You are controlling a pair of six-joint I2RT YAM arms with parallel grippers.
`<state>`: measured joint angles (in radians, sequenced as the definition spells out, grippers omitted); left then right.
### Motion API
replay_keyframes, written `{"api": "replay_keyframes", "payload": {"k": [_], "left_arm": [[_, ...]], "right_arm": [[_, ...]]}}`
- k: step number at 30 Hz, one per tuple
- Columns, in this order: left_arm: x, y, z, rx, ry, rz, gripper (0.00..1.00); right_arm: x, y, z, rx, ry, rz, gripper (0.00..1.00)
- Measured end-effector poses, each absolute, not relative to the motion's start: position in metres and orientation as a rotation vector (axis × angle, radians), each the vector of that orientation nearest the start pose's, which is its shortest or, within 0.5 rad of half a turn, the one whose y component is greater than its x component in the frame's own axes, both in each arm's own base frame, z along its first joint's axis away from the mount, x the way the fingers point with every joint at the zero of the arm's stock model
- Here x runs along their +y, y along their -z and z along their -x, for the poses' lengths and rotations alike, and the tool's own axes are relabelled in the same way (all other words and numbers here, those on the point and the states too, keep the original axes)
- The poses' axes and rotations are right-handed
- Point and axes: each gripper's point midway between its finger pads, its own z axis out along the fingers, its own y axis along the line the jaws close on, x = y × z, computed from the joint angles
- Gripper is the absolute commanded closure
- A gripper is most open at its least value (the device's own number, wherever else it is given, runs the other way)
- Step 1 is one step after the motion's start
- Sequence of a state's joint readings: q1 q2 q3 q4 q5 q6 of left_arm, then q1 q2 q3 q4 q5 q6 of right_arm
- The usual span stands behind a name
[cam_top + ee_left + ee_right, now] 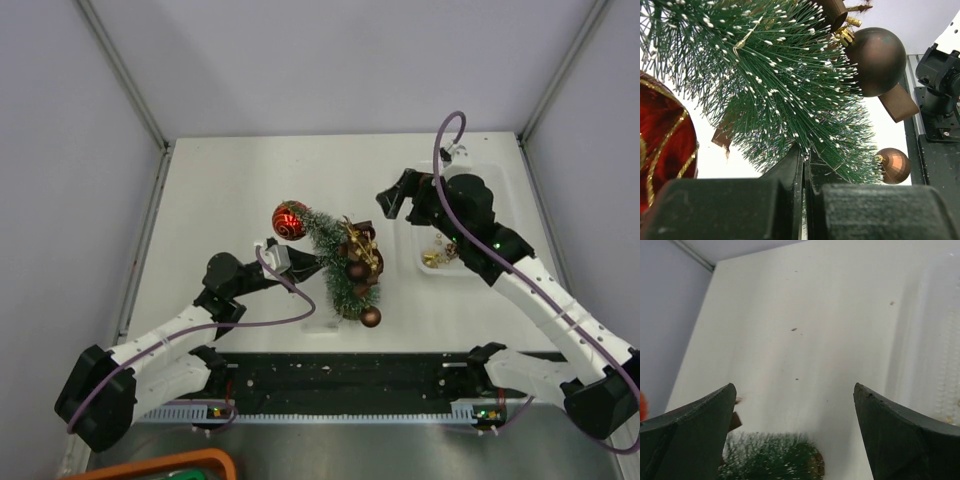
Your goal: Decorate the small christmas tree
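The table (230, 180) is lit brightly and evenly from above — only faint, soft shadows are cast just beside the small christmas tree (335, 265). In the left wrist view the red bauble (662, 145) left of the tree is blurred, and the background behind the tree is washed out to white.

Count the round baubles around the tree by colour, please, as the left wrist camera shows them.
red bauble: 1
brown baubles: 2 (a large one and a small one)
Total: 3
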<state>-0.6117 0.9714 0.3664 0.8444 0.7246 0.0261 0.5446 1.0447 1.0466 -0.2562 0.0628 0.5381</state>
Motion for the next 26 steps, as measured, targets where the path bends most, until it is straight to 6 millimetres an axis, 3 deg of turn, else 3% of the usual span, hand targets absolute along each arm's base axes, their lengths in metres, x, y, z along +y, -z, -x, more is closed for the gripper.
{"api": "replay_keyframes", "payload": {"k": [6, 10, 26], "left_arm": [[-0.276, -0.249, -0.195, 1.052, 0.945, -1.016, 1.00], [-0.276, -0.250, -0.197, 1.049, 0.928, -1.020, 1.00], [-0.272, -0.251, -0.192, 1.055, 0.923, -1.033, 0.95]], "right_arm": [[0.176, -0.258, -0.313, 2.020, -0.510, -0.096, 0.01], [0.169, -0.245, -0.312, 2.049, -0.455, -0.100, 0.01], [0.162, -0.242, -0.308, 2.043, -0.429, -0.097, 0.01]]}}
